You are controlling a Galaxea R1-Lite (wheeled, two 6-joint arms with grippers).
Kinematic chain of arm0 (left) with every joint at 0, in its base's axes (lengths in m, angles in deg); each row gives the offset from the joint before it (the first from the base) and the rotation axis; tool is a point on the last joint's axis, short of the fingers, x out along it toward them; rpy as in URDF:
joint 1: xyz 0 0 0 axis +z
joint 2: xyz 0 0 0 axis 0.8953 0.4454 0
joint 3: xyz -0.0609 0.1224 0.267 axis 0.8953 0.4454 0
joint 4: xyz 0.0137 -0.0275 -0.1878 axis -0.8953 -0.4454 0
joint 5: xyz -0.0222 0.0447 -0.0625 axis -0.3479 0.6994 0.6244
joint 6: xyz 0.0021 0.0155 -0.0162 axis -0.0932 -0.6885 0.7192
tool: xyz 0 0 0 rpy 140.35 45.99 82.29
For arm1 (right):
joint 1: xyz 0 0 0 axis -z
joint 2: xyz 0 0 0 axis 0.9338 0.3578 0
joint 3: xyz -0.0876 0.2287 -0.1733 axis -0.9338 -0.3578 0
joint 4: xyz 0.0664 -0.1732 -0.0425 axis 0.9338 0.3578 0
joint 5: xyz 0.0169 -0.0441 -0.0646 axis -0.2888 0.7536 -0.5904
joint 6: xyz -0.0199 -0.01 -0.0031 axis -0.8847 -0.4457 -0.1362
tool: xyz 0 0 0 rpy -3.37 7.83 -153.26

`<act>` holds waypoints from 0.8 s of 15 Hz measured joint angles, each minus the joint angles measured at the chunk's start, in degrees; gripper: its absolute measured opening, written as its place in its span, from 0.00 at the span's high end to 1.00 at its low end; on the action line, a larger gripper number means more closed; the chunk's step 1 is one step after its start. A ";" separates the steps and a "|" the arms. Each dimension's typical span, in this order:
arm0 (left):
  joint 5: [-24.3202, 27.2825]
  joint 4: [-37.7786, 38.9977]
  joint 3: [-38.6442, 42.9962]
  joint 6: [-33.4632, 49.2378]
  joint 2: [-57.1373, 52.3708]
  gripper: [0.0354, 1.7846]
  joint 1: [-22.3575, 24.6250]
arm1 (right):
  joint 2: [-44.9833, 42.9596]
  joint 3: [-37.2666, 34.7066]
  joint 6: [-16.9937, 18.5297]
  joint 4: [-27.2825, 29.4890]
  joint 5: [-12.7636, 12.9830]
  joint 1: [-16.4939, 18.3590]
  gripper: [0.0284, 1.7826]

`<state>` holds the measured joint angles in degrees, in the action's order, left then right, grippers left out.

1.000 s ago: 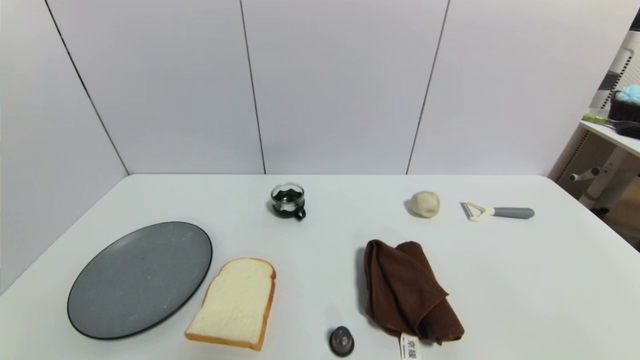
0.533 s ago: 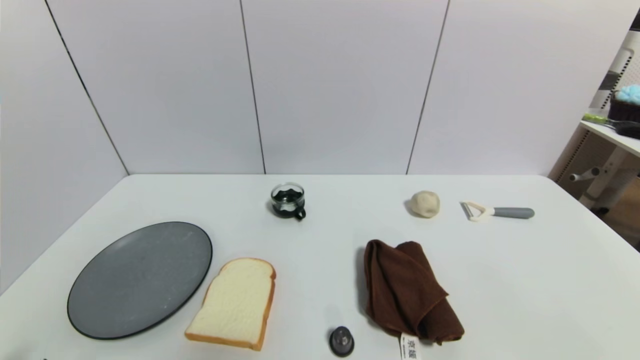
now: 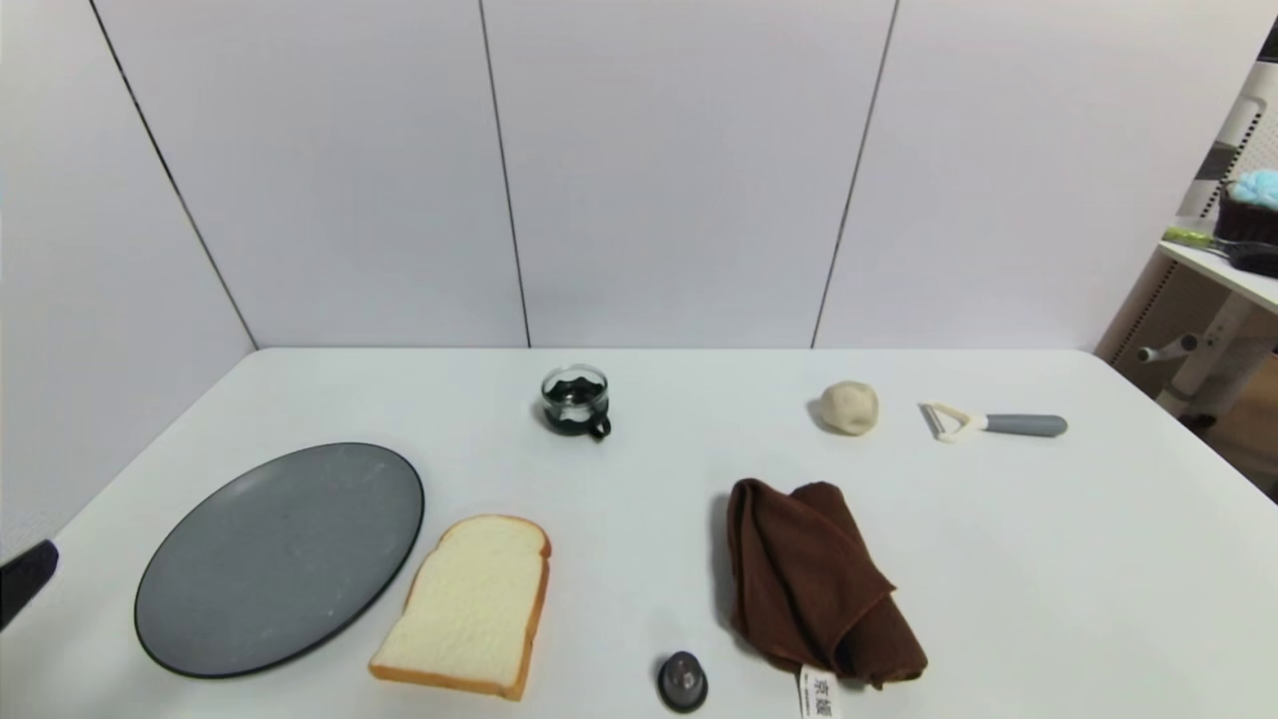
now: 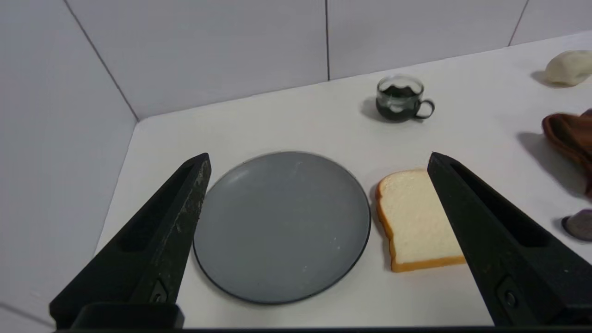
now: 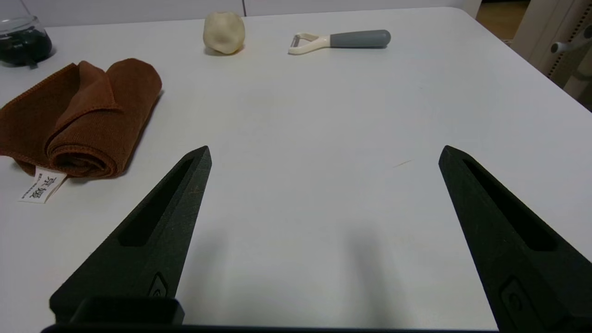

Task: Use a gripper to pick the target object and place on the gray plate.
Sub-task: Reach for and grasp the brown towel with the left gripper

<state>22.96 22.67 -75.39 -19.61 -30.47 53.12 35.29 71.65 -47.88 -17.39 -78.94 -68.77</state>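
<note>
The folded dark brown towel (image 3: 814, 579) with a white tag lies at the table's front right; it also shows in the right wrist view (image 5: 81, 118). The gray plate (image 3: 280, 554) lies empty at the front left, seen too in the left wrist view (image 4: 282, 226). My left gripper (image 4: 319, 157) is open and empty above the table's near left edge; one fingertip (image 3: 25, 579) shows at the head view's left border. My right gripper (image 5: 323, 150) is open and empty above bare table, to the right of the towel; it is out of the head view.
A bread slice (image 3: 469, 604) lies just right of the plate. A glass cup (image 3: 576, 400) stands mid-back. A beige dough ball (image 3: 850, 406) and a peeler (image 3: 993, 423) lie at the back right. A small dark round object (image 3: 682, 681) sits at the front edge.
The left gripper's fingertip has come into the head view at the left border. Nothing on the table has moved.
</note>
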 joint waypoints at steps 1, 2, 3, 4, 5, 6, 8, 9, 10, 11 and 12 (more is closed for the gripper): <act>0.00 -0.04 -4.06 -0.50 3.47 0.06 -0.94 | 0.00 0.00 0.02 0.00 0.02 0.00 0.05; 0.11 -0.01 -8.41 -1.19 7.08 0.06 -1.90 | 0.00 0.00 0.00 0.02 0.02 0.00 0.05; 0.57 0.02 -13.10 -2.04 10.91 0.06 -3.04 | 0.00 0.00 0.02 0.00 0.02 0.00 0.05; 1.60 0.05 -17.54 -3.04 14.85 0.06 -4.33 | 0.00 0.00 0.02 0.02 0.04 0.00 0.05; 3.33 0.07 -21.61 -3.97 19.09 0.06 -5.85 | 0.00 0.00 0.00 0.00 0.02 0.00 0.05; 5.38 0.10 -24.78 -4.58 22.91 0.06 -7.61 | 0.00 0.00 0.02 0.02 0.04 0.00 0.05; 9.50 -0.01 -29.70 -5.21 29.71 0.06 -13.52 | 0.00 0.00 0.00 0.00 0.04 0.00 0.05; 10.25 -0.04 -31.43 -5.29 32.52 0.06 -17.13 | 0.00 0.00 0.02 0.05 0.04 -0.02 0.05; 10.67 -0.04 -33.00 -5.32 35.30 0.06 -20.63 | 0.00 0.00 0.02 0.00 0.04 -0.02 0.05; 10.85 -0.06 -34.60 -5.29 38.28 0.06 -23.97 | 0.00 0.00 0.04 0.02 0.06 0.00 0.05; 10.97 -0.04 -36.04 -5.32 40.98 0.06 -26.66 | 0.00 0.00 0.02 0.02 0.00 -0.02 0.05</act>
<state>33.93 22.63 -111.42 -24.92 10.51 26.45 35.29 71.65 -47.85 -17.37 -78.94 -68.79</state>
